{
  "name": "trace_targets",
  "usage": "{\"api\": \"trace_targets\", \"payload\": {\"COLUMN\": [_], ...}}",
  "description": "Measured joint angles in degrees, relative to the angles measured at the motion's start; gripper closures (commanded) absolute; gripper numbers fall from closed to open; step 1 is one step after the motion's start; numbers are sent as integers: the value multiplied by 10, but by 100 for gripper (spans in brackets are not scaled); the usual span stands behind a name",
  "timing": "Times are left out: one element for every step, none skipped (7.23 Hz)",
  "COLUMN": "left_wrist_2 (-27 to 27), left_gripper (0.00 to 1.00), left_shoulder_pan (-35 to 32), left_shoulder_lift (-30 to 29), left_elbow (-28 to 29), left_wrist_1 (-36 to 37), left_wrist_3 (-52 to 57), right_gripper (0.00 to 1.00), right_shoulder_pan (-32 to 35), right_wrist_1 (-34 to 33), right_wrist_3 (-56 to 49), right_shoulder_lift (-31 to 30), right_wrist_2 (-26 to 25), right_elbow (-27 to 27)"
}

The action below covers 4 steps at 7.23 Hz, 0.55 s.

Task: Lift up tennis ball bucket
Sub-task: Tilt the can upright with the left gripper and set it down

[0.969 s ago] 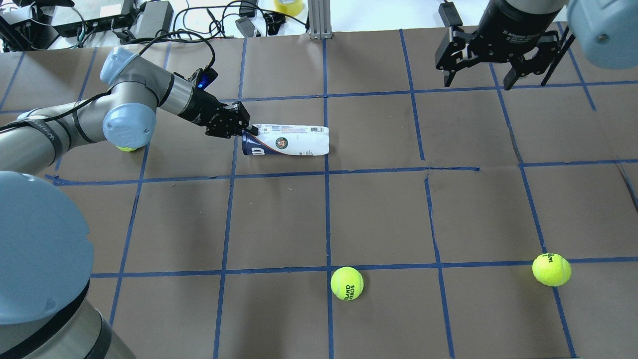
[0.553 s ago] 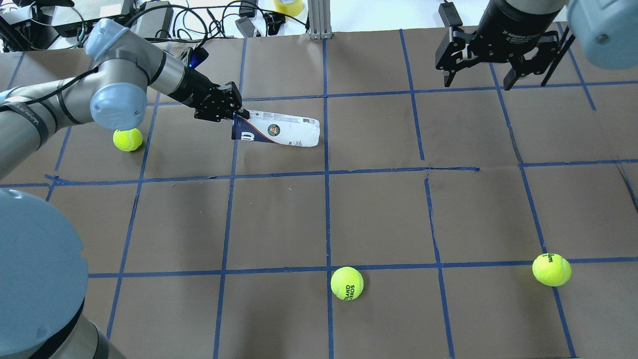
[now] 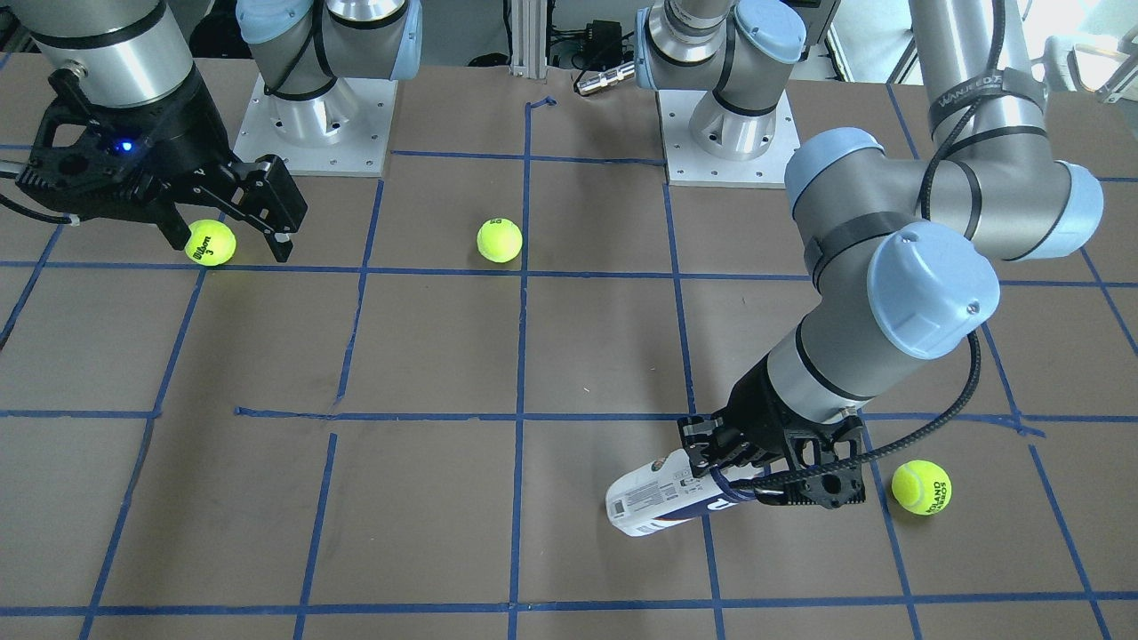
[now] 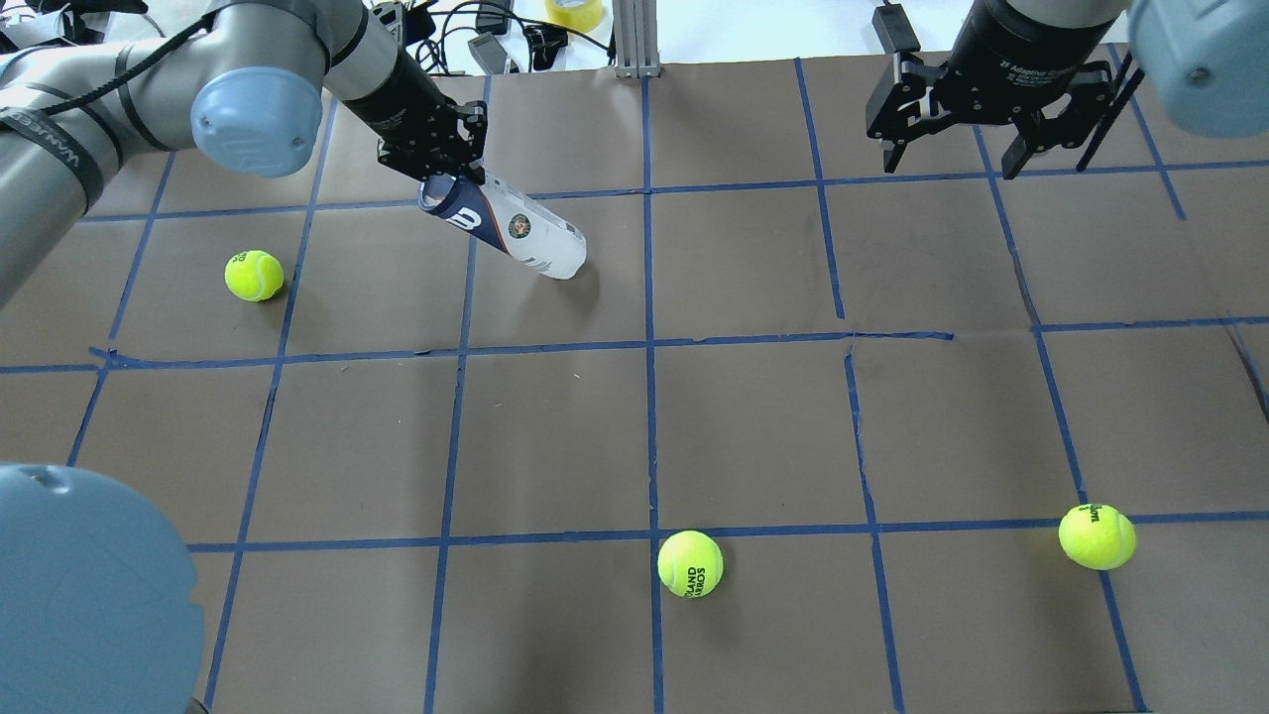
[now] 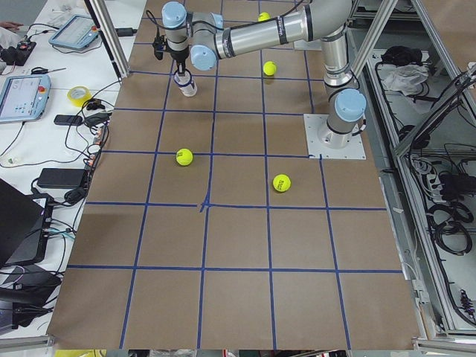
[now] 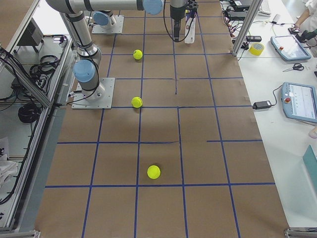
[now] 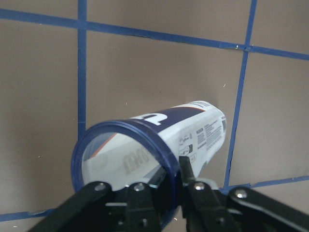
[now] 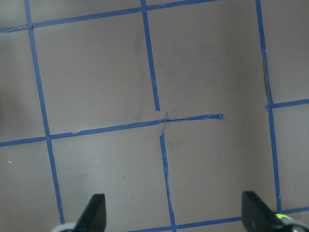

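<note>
At the left, the left gripper (image 4: 451, 171) is clenched on the rim of the open navy end of the tennis ball bucket (image 4: 516, 233). The bucket hangs tilted over the table (image 4: 753, 416), white end low; whether that end touches the table I cannot tell. The lift seems partly done, and more height is needed. At the right, the right gripper (image 4: 954, 159) hovers with fingers spread, empty.

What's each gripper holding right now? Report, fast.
Left gripper: closed on the rim of the white and navy cylindrical tennis ball bucket.
Right gripper: open, holding nothing.
</note>
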Motion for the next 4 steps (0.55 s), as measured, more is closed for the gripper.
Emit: {"api": "trace_targets", "payload": {"left_wrist_2": [33,65,94,113], "left_gripper": [100,100,100,100], "left_shoulder_pan": [-15,-30,-48,-63], "left_shoulder_lift": [0,0,-1,-4], "left_elbow": [13,22,27,32], "left_wrist_1": [-6,-9,-10,-10], "left_wrist_3": [-1,1,4,15], "right_gripper": [0,0,0,0], "right_shoulder_pan": [0,0,0,0], "right_wrist_1": [0,0,0,0], "right_wrist_3": [0,-1,-1,-1], "right_shoulder_lift": [0,0,0,0], "right_wrist_2": [0,0,0,0], "right_elbow": [0,0,0,0]}}
